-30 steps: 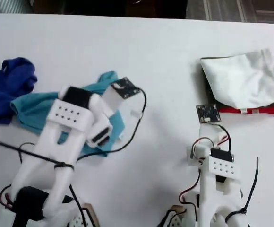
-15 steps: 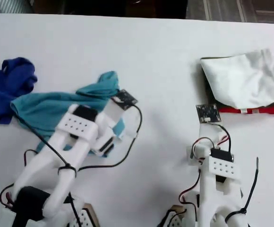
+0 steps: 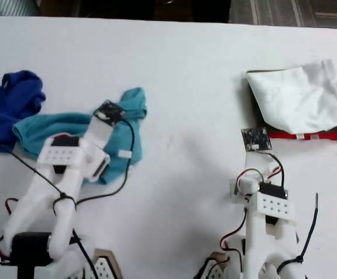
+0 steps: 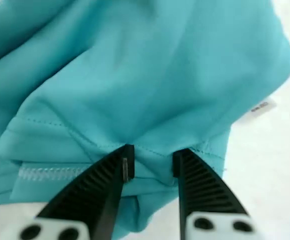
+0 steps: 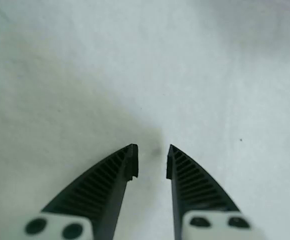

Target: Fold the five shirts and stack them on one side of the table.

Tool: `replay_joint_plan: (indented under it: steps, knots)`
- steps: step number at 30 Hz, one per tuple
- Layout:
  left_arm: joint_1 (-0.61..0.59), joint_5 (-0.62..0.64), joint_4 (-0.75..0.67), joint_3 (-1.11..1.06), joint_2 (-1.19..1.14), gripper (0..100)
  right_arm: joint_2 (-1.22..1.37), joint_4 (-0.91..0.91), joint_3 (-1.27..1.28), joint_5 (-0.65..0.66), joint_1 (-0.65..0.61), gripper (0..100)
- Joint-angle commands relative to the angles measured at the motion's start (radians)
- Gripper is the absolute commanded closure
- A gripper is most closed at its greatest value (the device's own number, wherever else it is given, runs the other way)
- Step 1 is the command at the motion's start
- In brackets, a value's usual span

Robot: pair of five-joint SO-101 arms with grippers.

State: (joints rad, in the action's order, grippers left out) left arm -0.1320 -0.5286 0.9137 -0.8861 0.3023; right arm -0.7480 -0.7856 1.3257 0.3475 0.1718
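Note:
A teal shirt lies crumpled at the left of the white table. The left arm stands over its near right part. My left gripper is shut on a bunched fold at the teal shirt's hem. A dark blue shirt lies crumpled at the far left, touching the teal one. At the right, a folded white shirt tops a stack, with a red shirt under it. My right gripper hangs open over bare table, with nothing between its fingers.
The right arm stands near the front edge, just in front of the stack. A dark edge of another garment shows under the white shirt. Cables loop off both arms. Bare table lies between the teal shirt and the stack.
The left arm has swung to the left and drawn back, and the teal shirt has shifted and bunched with it. The right arm and the stack have not moved.

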Motion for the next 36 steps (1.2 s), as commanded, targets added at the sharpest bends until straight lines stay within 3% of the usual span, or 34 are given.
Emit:
replay_joint_plan:
  steps: [1, 3, 8, 11, 17, 23, 26, 31, 36]
  knots:
    - [0.026, -0.011, 0.002, 0.007, 0.014, 85, -0.004, 0.013, -0.006, -0.003, 0.007, 90.0]
    - [0.081, -0.011, 0.052, 0.025, 0.014, 85, -0.004, 0.013, -0.006, -0.003, 0.007, 90.0]
    - [0.295, -0.012, 0.373, 0.180, 0.014, 85, -0.004, 0.013, -0.006, -0.003, 0.007, 90.0]
    - [0.387, -0.018, 0.477, 0.240, 0.014, 85, -0.004, 0.013, -0.006, -0.003, 0.007, 90.0]
    - [0.417, -0.020, 0.414, 0.197, 0.006, 85, -0.004, 0.013, -0.006, -0.003, 0.007, 90.0]
    - [0.350, -0.021, 0.236, 0.064, 0.005, 85, -0.004, 0.013, -0.006, -0.003, 0.007, 90.0]
    - [0.298, -0.080, 0.178, 0.038, 0.005, 85, -0.004, 0.013, -0.006, -0.003, 0.007, 90.0]
    - [0.219, -0.155, 0.170, 0.033, 0.005, 85, -0.004, 0.013, -0.006, -0.003, 0.007, 90.0]
    - [0.222, -0.161, 0.176, 0.031, 0.003, 85, -0.004, 0.013, -0.006, -0.003, 0.007, 90.0]
